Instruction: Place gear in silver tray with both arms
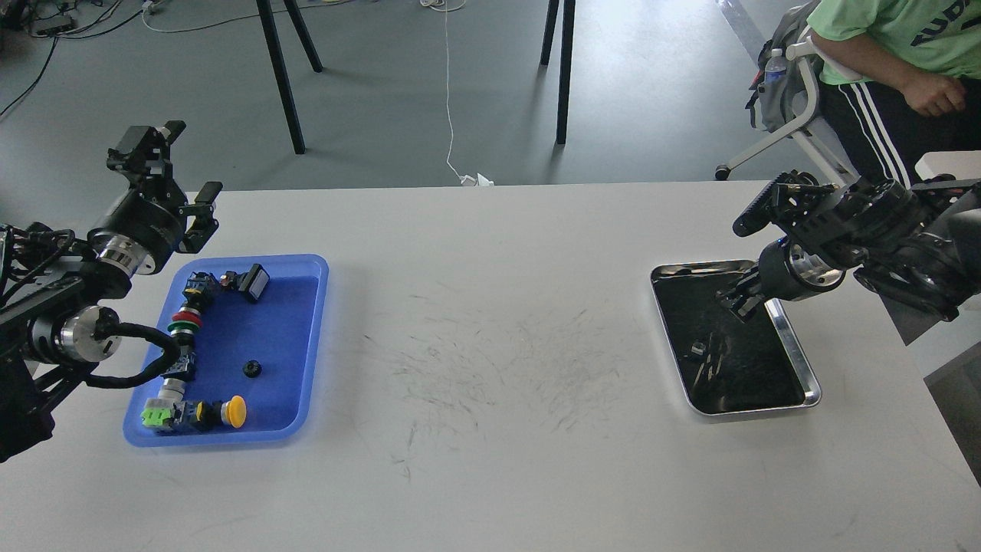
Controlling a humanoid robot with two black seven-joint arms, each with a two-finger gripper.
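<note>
The right pincer [742, 300] shows too dark to separate its fingers; a small object [698, 349] (gear or reflection?) in the silver tray [793, 349] is indistinct.

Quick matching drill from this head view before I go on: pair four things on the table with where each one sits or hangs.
Things:
1. small black gear
2. yellow push button
3. silver tray
4. left pincer

Places:
A. right part of the table
B. near end of the blue tray
C. raised beyond the blue tray's far left corner
D. on the blue tray's floor, near its middle

Pairs: 1-D, 2-B, 3-A, 4-C
</note>
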